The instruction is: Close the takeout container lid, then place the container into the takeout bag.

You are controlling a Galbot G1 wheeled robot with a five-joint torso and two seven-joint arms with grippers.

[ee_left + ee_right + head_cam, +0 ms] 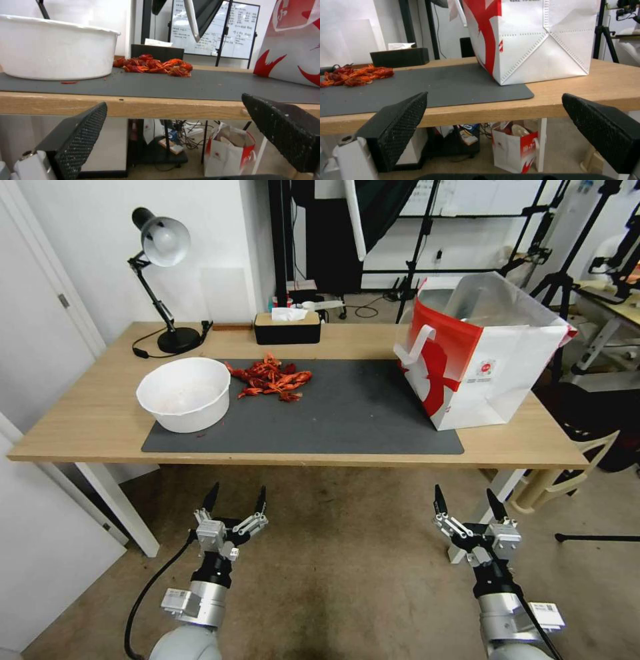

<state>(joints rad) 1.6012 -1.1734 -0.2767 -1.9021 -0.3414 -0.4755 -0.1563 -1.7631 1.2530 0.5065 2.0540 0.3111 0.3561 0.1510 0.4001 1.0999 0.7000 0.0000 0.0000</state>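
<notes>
Taking the dark mat (347, 413) on the table (87, 427) as the landmark and going left to right: a white bowl (185, 393) sits on the mat's left end, with a desk lamp (160, 280) behind it off the mat. A pile of red crayfish (270, 378) lies near the mat's back edge, and a black tissue box (287, 328) stands just behind the mat. The takeout bag (483, 357) stands upright and open-topped on the mat's right end. No clamshell box lies on the mat; whether it already sits inside the bag cannot be told. Below the mat's front edge, off the table, the left gripper (235, 500) and right gripper (465, 503) hang with fingers spread, grasping nothing. Judging from this, the placing may be finished.
</notes>
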